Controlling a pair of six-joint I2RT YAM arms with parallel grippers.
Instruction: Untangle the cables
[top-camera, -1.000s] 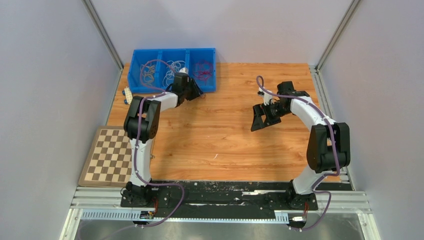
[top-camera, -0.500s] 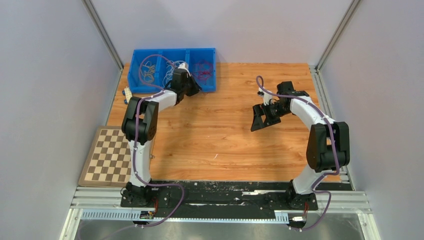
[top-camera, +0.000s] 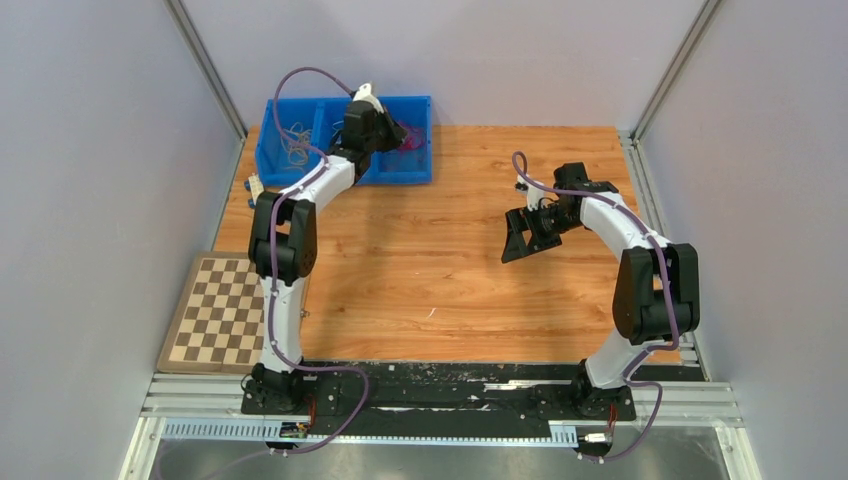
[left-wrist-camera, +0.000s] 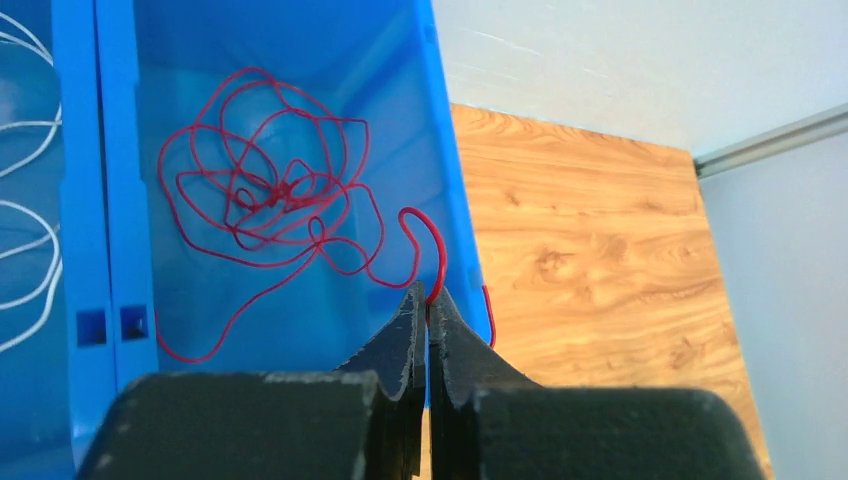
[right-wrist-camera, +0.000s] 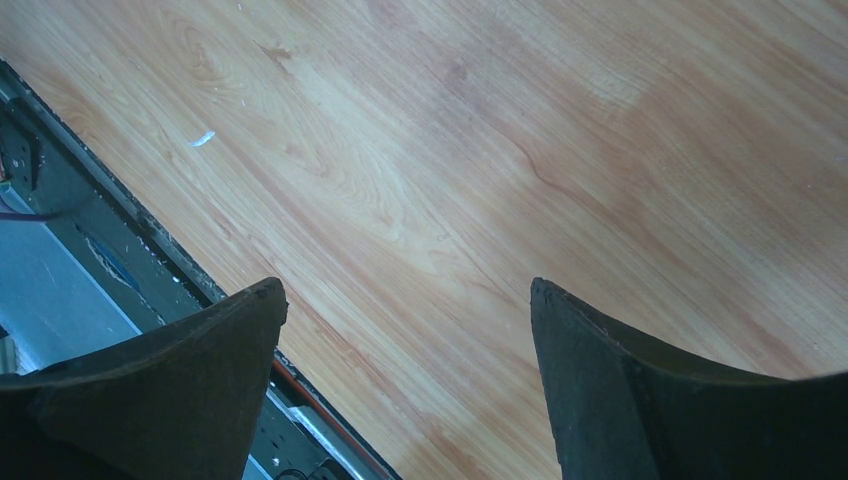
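One red cable (left-wrist-camera: 283, 189) pinched at the blue bin (left-wrist-camera: 447, 190)
Left tool (left-wrist-camera: 428, 300) is clamped on a loop of it by the bin's right-end wall, its tangle lying inside; right tool (right-wrist-camera: 405, 300) hangs wide apart above the bench (right-wrist-camera: 450, 150).

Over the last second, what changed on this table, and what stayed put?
The left gripper moved from the near wall of the blue bin farther out over its right compartment, and its jaws closed on a loop of the red cable beside the bin's right wall. The right gripper stayed open above the wooden table, and the chessboard did not move.
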